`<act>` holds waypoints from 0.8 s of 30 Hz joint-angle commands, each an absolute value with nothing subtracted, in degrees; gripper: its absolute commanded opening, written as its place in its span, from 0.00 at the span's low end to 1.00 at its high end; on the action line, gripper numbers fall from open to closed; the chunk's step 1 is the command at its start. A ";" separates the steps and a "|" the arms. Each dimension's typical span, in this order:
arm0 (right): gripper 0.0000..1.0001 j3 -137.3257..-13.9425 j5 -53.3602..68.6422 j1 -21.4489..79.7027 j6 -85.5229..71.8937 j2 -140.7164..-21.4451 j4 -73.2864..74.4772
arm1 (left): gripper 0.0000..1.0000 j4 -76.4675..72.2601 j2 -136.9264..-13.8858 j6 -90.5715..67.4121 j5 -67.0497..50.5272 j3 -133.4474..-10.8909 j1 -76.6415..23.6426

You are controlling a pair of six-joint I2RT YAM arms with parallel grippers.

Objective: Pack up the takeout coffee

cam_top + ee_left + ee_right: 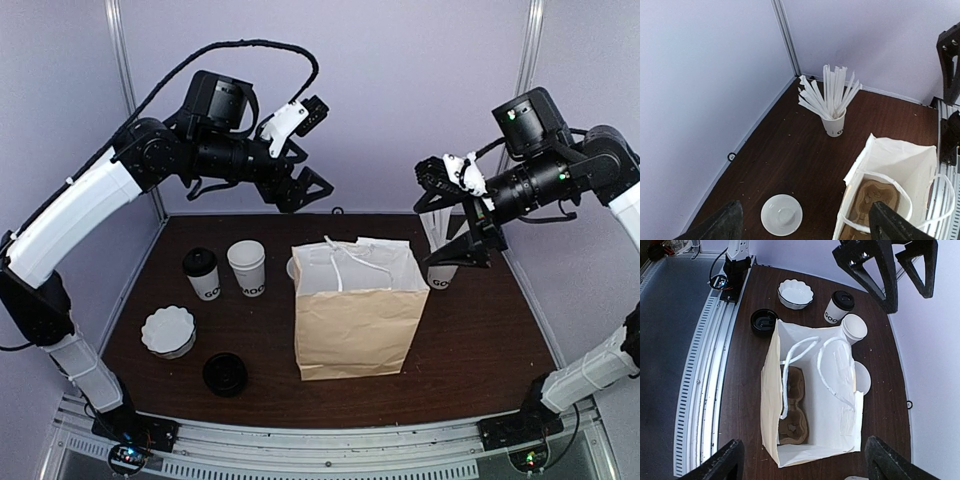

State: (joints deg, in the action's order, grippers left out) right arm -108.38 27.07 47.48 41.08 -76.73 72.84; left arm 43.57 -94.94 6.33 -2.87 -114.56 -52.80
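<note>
The takeout coffee (201, 272) stands upright on the dark table (500, 350), black lid on top, its long axis vertical. It sits on the left side of the table, just beside a lidless white cup (246, 267) with the same print and a little apart from the left wall of the paper bag (355, 320).

The left gripper (300, 188) hangs high above the back of the table with its fingers spread wide and nothing between them. From there the coffee lies down and to the left, toward the arm's own base. The right gripper (452, 235) hovers over the bag's right edge, also wide apart and empty, and the whole bag stands between it and the coffee. The left arm is therefore the nearer one and looks the better placed to fetch the cup.

The bag stands open at the top with its two white handles flopped inward, and a brown pulp cup carrier (792, 410) lies at the bottom. In front of the coffee sit a scalloped white bowl (168, 330) and a loose black lid (225, 373). A cup of white sticks (834, 122) stands behind the bag on the right.

The likely approach is from the side or from above, onto an upright cup – and the lidless neighbour crowds its right flank – so the fingers would need to straddle only the lidded one
</note>
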 commanded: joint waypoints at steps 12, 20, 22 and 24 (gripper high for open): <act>0.79 -99.80 30.02 53.46 37.35 -80.00 68.10 | 0.86 55.20 -97.33 14.63 -15.38 -111.14 -52.56; 0.67 -101.68 27.16 56.91 36.61 -83.21 66.87 | 0.85 53.71 -96.33 18.97 -16.52 -108.15 -53.54; 0.59 -102.28 26.37 57.10 36.18 -83.91 66.70 | 0.84 53.88 -97.25 19.90 -16.48 -109.32 -54.31; 0.53 -102.79 25.87 57.13 36.02 -84.19 66.75 | 0.83 53.84 -97.47 21.05 -17.51 -109.51 -54.68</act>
